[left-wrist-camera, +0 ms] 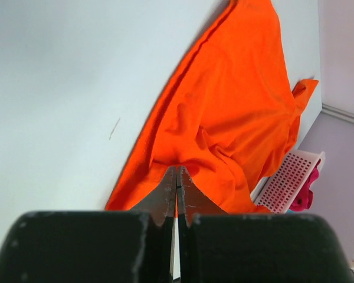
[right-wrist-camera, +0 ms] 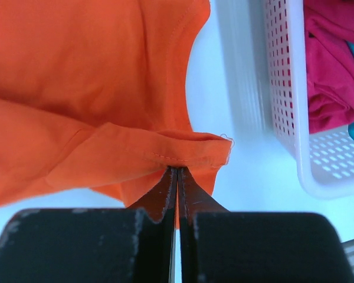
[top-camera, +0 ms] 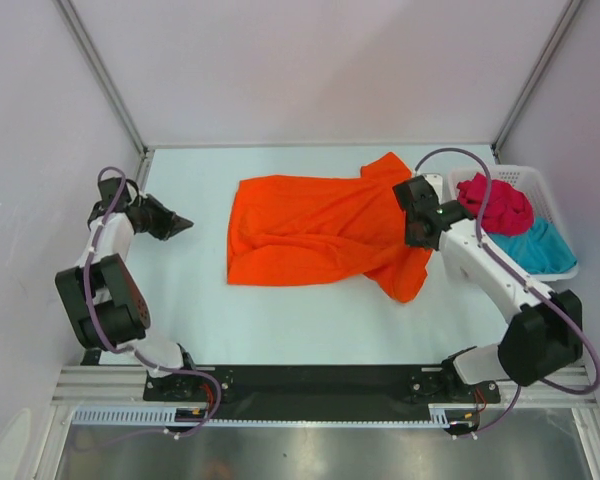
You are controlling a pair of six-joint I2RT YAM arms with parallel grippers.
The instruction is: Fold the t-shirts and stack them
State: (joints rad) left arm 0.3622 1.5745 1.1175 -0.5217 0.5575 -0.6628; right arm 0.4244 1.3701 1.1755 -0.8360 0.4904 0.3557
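Note:
The orange t-shirt point(top-camera: 310, 230) lies spread and wrinkled across the middle of the table, also seen in the left wrist view point(left-wrist-camera: 224, 106). My right gripper point(top-camera: 416, 238) is over its right end, jaws shut point(right-wrist-camera: 177, 170) on the stitched sleeve hem, which folds up at the tips point(right-wrist-camera: 165, 150). To the left of the shirt, apart from it, my left gripper point(top-camera: 185, 224) is shut with nothing in it point(left-wrist-camera: 177, 171). The crimson t-shirt point(top-camera: 495, 205) and the teal t-shirt point(top-camera: 535, 250) lie bunched in the basket.
The white lattice basket point(top-camera: 565, 225) stands at the table's right edge, close beside my right arm; its wall point(right-wrist-camera: 283, 88) shows in the right wrist view. Walls and frame posts enclose the table at the back and sides.

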